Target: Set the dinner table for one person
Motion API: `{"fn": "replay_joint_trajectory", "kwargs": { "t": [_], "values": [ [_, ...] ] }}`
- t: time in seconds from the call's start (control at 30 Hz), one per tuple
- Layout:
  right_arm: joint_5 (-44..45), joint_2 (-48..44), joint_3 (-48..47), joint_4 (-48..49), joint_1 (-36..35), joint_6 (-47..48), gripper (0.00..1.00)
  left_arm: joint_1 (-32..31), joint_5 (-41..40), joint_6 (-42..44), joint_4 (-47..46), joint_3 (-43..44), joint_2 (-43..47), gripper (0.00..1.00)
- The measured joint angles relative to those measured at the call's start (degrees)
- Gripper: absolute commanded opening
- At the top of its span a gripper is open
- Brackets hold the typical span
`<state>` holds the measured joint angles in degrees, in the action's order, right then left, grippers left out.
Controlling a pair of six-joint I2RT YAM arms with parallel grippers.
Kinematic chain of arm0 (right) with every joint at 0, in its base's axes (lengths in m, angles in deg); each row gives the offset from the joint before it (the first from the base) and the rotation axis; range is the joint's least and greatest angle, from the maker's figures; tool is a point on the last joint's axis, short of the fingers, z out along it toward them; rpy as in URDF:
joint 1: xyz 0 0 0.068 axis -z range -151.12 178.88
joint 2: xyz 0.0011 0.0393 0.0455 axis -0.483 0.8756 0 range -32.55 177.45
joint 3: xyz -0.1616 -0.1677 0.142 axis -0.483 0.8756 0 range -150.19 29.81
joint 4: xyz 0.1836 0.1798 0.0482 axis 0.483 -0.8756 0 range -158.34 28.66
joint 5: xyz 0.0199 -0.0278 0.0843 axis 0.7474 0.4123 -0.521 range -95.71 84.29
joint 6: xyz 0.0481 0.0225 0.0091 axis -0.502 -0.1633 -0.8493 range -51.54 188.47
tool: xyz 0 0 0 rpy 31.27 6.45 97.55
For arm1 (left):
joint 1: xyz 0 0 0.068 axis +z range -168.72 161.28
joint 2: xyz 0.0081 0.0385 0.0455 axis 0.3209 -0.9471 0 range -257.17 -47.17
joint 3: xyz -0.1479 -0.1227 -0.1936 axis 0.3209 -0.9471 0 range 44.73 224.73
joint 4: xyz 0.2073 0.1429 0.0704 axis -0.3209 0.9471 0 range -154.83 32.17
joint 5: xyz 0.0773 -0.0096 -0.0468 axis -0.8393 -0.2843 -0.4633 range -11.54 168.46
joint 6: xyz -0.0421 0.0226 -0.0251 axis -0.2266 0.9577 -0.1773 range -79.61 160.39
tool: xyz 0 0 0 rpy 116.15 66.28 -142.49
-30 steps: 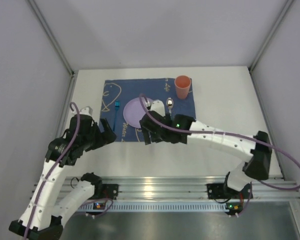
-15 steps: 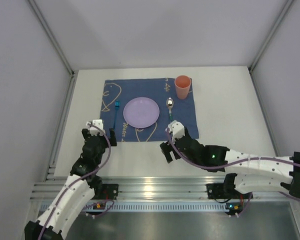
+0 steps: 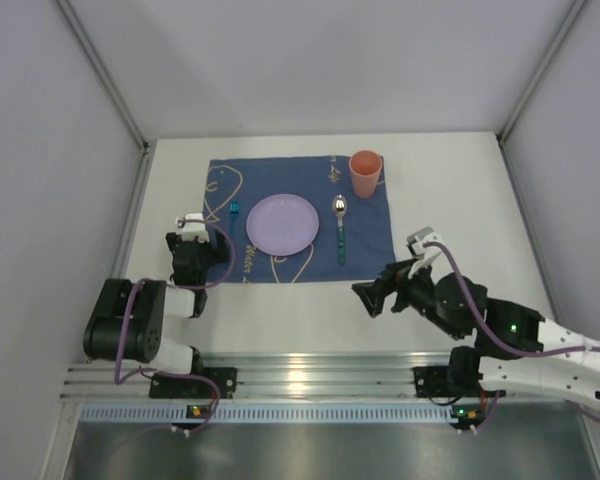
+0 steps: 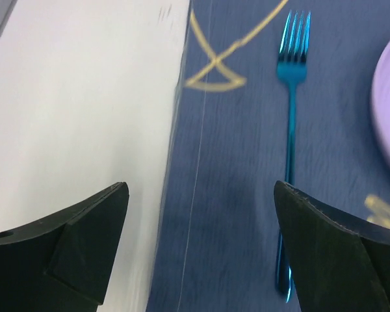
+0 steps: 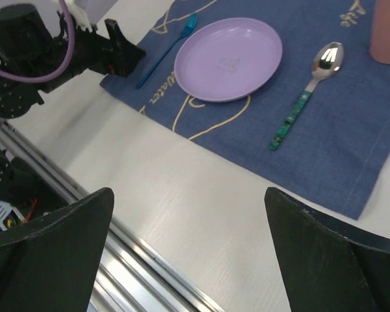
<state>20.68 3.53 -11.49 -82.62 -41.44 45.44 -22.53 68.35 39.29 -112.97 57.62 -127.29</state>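
On the white dinner table (image 3: 460,200) lies a dark blue mat (image 3: 370,240). On it are a purple plate (image 3: 283,222), a blue fork (image 3: 232,225) to its left, a green-handled spoon (image 3: 340,228) to its right and an orange cup (image 3: 365,173) at the far right corner. My left gripper (image 3: 200,248) is open and empty, low at the mat's left edge, with the fork (image 4: 290,130) just ahead of its right finger. My right gripper (image 3: 378,288) is open and empty above bare table, in front of the mat's right corner. The right wrist view shows the plate (image 5: 229,58) and the spoon (image 5: 305,97).
A metal rail (image 3: 310,375) runs along the near table edge. Grey walls (image 3: 40,150) close in the left, right and far sides. The left arm's folded body (image 3: 125,320) sits at the near left. There is bare table (image 3: 460,240) right of the mat.
Both arms have moved. The right gripper left the plate area and moved to the right front. The left arm has folded down by the mat's left edge.
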Motion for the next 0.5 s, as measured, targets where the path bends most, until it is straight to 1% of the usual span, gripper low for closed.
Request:
{"fn": "replay_joint_trajectory", "kwargs": {
  "t": [0.07, 0.1, 0.2, 0.37, 0.43, 0.5],
  "values": [
    [3.41, -3.52, -0.13, -2.67, 0.00, -0.87, 1.00, 1.14, 2.25, -0.24, -6.82, 1.99, -5.64, 0.98],
    [5.35, -5.11, -0.52, -4.26, 0.00, -1.29, 1.00, 1.57, 3.02, -0.37, -8.61, 2.56, -7.80, 0.99],
    [10.67, -6.34, -3.43, -8.02, 0.00, -2.82, 1.00, 2.82, 4.48, -0.90, -8.52, 3.56, -10.27, 0.98],
    [21.35, -2.27, -13.79, -14.32, 0.00, -7.30, 1.00, 3.06, 5.53, -1.11, -10.21, 3.67, -10.27, 0.98],
    [25.33, 0.13, -18.32, -14.99, 0.00, -8.09, 1.00, 3.08, 5.79, -1.14, -10.45, 3.69, -10.27, 0.98],
    [28.50, 2.08, -20.92, -14.93, 0.00, -8.13, 1.00, 3.08, 5.99, -1.16, -10.69, 3.74, -10.27, 0.99]
  ]
}}
